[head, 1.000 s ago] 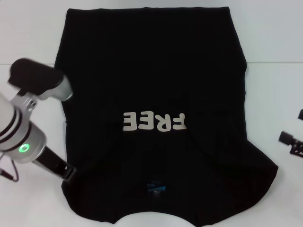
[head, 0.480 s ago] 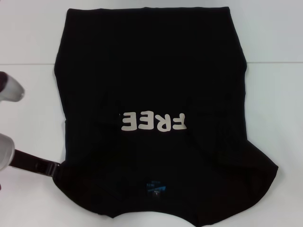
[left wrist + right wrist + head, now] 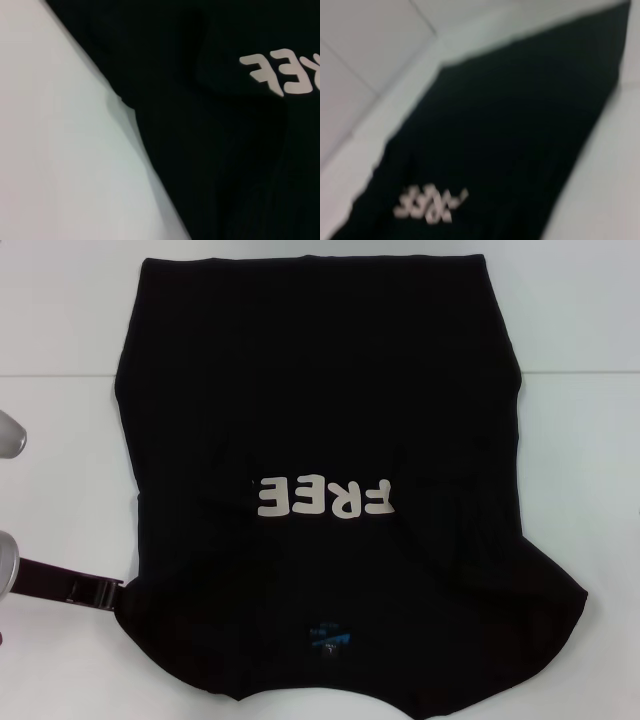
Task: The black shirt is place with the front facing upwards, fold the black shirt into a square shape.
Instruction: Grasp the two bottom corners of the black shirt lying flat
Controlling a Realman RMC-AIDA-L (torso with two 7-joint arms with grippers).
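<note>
Across the white worktop lies the black shirt, spread flat with its front up and taking up most of the surface. Its cream letters read upside down from the robot's side, and the small blue neck label sits at the collar, close to the near edge. The hem lies along the far edge. The sleeve on the robot's right fans out toward the near right corner, while the left side of the shirt runs in a straighter line.

Just beside the shirt's near left edge, the left end effector reaches in low from the left; its dark tip meets the cloth at the sleeve area. Its fingers are pinching the fabric. Grey parts of the left arm show at the picture's left border.

From the left wrist camera, the shirt's edge cuts diagonally across the pale worktop, with the letters off to one side. The right wrist camera shows the shirt from farther off, blurred. The right end effector itself does not appear anywhere.
</note>
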